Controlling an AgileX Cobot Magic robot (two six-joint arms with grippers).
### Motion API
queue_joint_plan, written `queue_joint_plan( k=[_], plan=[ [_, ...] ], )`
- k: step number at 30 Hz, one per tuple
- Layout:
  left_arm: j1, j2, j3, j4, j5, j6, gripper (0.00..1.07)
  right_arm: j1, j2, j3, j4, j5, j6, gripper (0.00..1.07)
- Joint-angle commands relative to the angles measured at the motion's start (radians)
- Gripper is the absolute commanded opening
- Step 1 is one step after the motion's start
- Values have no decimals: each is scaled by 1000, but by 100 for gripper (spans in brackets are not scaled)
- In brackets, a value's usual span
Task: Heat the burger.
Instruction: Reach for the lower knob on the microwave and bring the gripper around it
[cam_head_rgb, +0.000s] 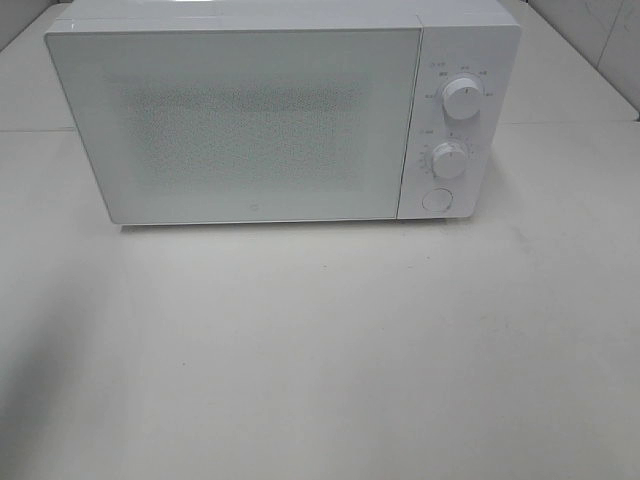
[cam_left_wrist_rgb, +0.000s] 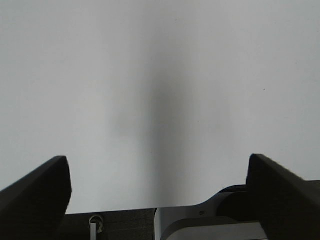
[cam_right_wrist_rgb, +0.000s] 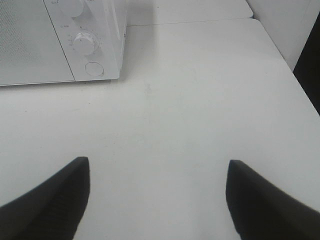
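None of the three views shows you the burger, so judge progress with care.

From the high camera you see a white microwave (cam_head_rgb: 240, 120) at the far side of the white table (cam_head_rgb: 320, 350), its door (cam_head_rgb: 230, 125) shut flush. The door's speckled window is too frosted to show whether anything sits inside. To the right of the door are the upper knob (cam_head_rgb: 462, 98), the lower knob (cam_head_rgb: 449, 160) and the round button (cam_head_rgb: 436, 200) beneath them. How the dials are set is too small to read. The table near the camera carries no burger and no plate, and neither arm reaches into this view.

In the left wrist view, the left gripper (cam_left_wrist_rgb: 157, 165) has its dark fingers spread wide with nothing between them, only bare table with a soft shadow.

In the right wrist view, the right gripper (cam_right_wrist_rgb: 157, 167) is likewise spread wide and empty, hanging over the table near the microwave's right front corner, well apart from the knobs.

Your reading should be this: either the burger is already behind the shut door, or it lies outside all three views. The pictures cannot tell you which. If it is inside, loading and closing are done and what may be left is turning a dial. If not, everything is left: open the door, fetch the burger, load it, close, set the heat
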Motion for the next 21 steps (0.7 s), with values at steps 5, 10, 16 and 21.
queue_joint_plan(
  k=[5,10,16,21],
  plan=[
    [18,-228,219,-15,-61,4,89,1,-28,1,-1,-7,3,75],
    [18,-387,301,-17,-55,4,89,1,-28,1,-1,-7,3,74],
    [18,-565,371,-12,-42,12,89,1,-28,1,-1,-7,3,74],
    [18,-688,392,-12,-31,65,89,1,-28,1,-1,-7,3,74]
  ],
)
